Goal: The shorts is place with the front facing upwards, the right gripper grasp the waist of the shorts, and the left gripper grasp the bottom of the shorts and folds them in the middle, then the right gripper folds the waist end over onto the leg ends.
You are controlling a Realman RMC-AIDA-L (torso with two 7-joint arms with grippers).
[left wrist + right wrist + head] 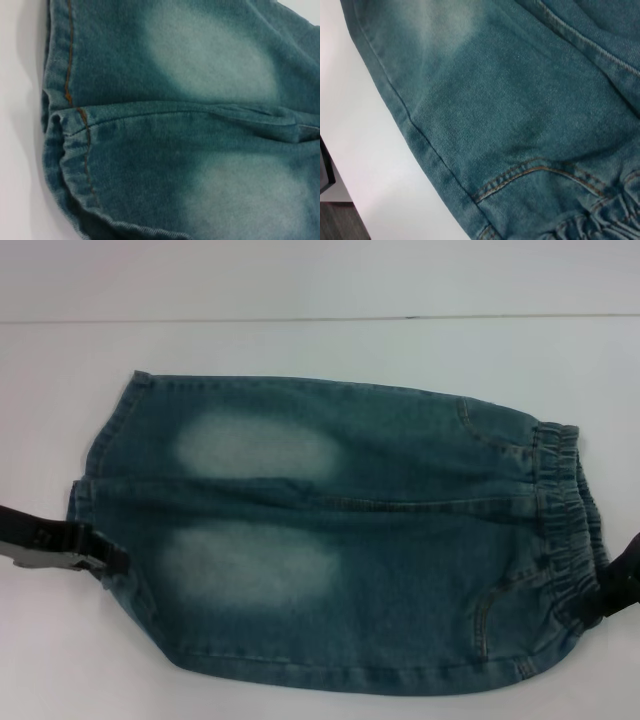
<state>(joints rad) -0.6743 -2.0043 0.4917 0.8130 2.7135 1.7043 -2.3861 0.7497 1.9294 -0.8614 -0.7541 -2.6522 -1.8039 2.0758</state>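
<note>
Lying flat and unfolded, the shorts (330,540) awaited both folds.
Left gripper (100,558) touched their bottom hem, right gripper (612,590) their waist (562,515); finger states unclear.

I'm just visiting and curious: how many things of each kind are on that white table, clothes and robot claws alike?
Denim shorts: 1
Robot grippers: 2, the left gripper at the leg hems and the right gripper at the elastic waist
White table: 1
Total: 4
</note>
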